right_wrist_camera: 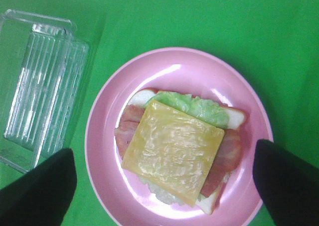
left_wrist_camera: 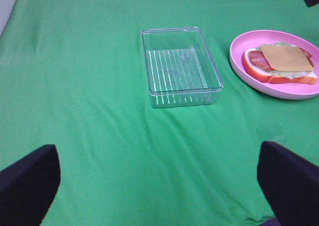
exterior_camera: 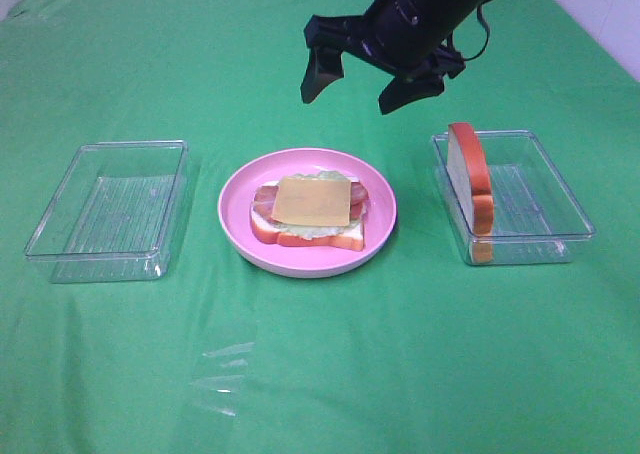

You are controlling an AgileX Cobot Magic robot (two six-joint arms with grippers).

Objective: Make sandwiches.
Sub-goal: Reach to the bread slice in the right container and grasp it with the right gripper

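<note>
Sandwich [exterior_camera: 310, 214]: open-faced, cheese uppermost, on pink plate [exterior_camera: 380, 229]. Right gripper [exterior_camera: 370, 82]: jaws apart, empty, above plate. Left gripper [left_wrist_camera: 159, 183]: jaws apart, empty. Exterior view only: bread slice [exterior_camera: 470, 174] upright in right tray [exterior_camera: 560, 199].

green tablecloth [exterior_camera: 320, 374], pale wall [exterior_camera: 600, 14]
</note>
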